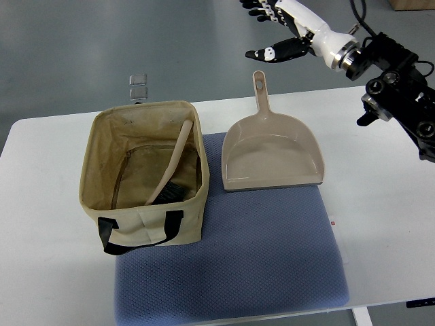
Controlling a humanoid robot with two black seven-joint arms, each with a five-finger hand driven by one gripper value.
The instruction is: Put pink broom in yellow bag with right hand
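Observation:
The yellow fabric bag (pixel 95 178) with black handles stands open on the left of a blue mat (pixel 258 258). The pink broom (pixel 172 165) lies inside it, its handle leaning against the bag's right rim and its dark bristles down at the bottom. My right hand (pixel 277 30) is raised at the top of the picture, beyond the table's far edge, well away from the bag, fingers spread and holding nothing. Its arm comes in from the right edge. The left arm does not show.
A matching pink dustpan (pixel 272 153) lies on the mat right of the bag, handle pointing away. The white table (pixel 380 204) carries everything. Small clear objects (pixel 138 86) sit on the floor beyond the table's far edge.

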